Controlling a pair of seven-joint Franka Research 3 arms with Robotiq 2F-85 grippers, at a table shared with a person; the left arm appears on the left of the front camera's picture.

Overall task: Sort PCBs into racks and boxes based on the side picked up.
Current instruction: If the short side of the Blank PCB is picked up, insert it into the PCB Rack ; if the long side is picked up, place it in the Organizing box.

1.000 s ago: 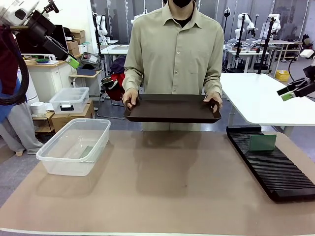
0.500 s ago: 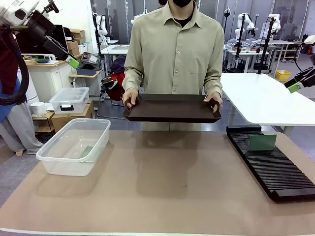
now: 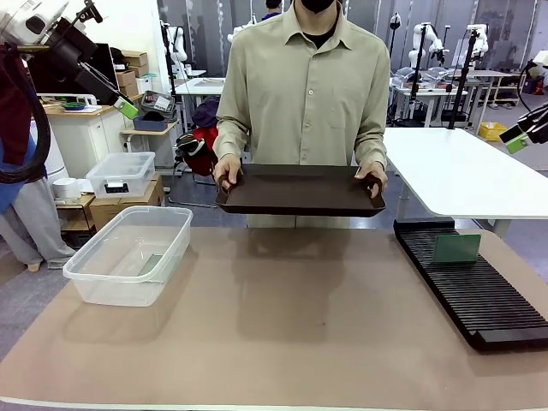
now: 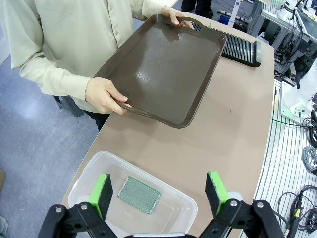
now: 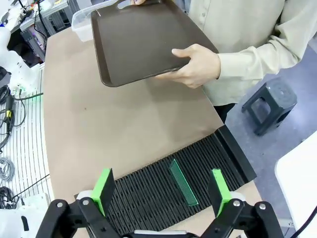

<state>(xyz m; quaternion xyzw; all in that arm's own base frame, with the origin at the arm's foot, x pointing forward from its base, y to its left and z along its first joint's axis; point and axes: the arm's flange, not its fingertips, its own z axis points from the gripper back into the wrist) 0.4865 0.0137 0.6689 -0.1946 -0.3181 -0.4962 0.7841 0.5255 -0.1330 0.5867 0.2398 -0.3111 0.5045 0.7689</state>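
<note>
One green PCB (image 4: 139, 195) lies flat on the bottom of the clear box (image 3: 94, 274) at the table's left; it shows faintly through the wall (image 3: 150, 264). A second PCB (image 3: 456, 247) stands upright in a slot of the black rack (image 3: 479, 295) on the right, seen edge-on in the right wrist view (image 5: 183, 182). My left gripper (image 3: 127, 107) hangs open high at the upper left, above the box (image 4: 101, 168). My right gripper (image 3: 516, 142) is open at the upper right edge, above the rack (image 5: 148, 191). Both grippers (image 4: 160, 187) (image 5: 163, 191) hold nothing.
A person at the far side holds a bare dark brown tray (image 3: 300, 190) in both hands above the table edge. A smaller lidded clear bin (image 3: 122, 174) sits on boxes behind the left side. A white table (image 3: 454, 171) stands behind on the right.
My right gripper has risen and drawn back toward the upper right edge. The left arm, the person's tray and both PCBs have stayed put.
</note>
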